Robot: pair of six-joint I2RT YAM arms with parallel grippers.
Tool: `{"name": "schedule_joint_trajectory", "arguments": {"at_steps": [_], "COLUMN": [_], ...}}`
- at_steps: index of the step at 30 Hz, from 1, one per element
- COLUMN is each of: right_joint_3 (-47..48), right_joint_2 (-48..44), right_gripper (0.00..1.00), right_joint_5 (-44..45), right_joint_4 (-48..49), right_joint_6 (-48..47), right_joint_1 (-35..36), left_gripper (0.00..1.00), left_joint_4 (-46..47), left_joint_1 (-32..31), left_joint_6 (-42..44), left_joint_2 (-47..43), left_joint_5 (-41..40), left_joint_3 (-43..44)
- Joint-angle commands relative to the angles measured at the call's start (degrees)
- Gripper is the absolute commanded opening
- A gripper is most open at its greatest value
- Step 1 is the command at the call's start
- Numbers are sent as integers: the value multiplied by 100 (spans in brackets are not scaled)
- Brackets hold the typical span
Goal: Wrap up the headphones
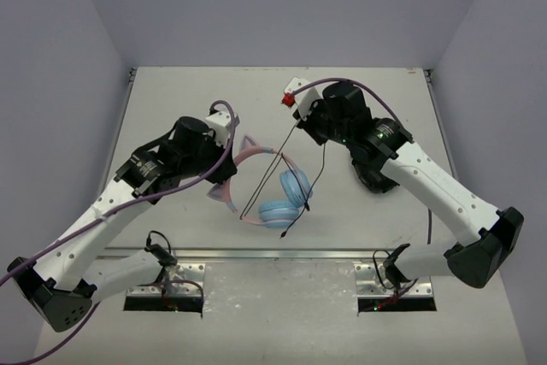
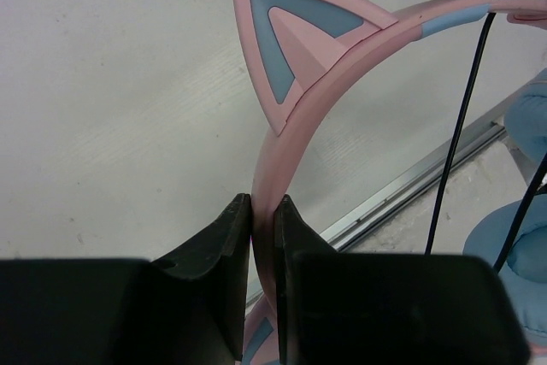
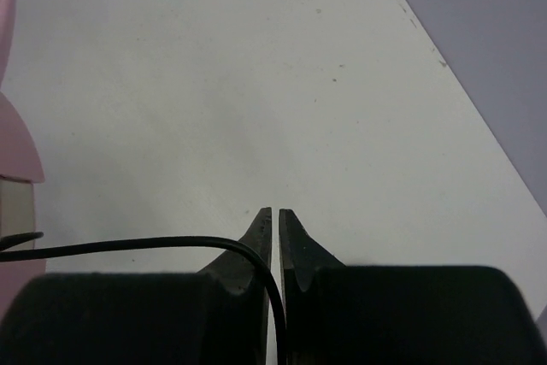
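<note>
The headphones (image 1: 286,198) hang above the table (image 1: 171,91). Our left gripper (image 2: 263,203) clamps their pink headband (image 2: 282,151). Our right gripper (image 3: 274,215) pinches the black cord (image 3: 128,246), stretched toward the far side. We judge the wrapping barely begun, since the cord mostly hangs unwound.

The right gripper (image 3: 275,216) pinches the black cord (image 3: 128,244) above the pale table (image 3: 256,83)

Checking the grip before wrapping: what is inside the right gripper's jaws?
The black cord curves in from the left and drops into the narrow slit of the right gripper. How far down it is pinched is hidden by the fingers.
</note>
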Motion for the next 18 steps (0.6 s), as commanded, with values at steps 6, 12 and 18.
{"name": "schedule_joint_trajectory", "arguments": {"at_steps": [6,12,18], "right_joint_3": [-576,-824,-1104], "right_joint_2": [-130,-86,-270], "right_gripper": [1,1,7], "right_joint_5": [-829,-1135,-1909], "right_joint_4": [341,438,1007], "right_joint_6": [-49,276,996], "right_joint_1": [-228,-272,-272], "left_gripper": [0,0,0], "left_joint_4": [56,178,504], "left_joint_1": [-96,-87,-87], "left_joint_6": [100,-5,-488], "left_joint_2": [-105,-149,-210], "left_joint_5": [296,401,-37], "left_joint_3": [886,1273,1519]}}
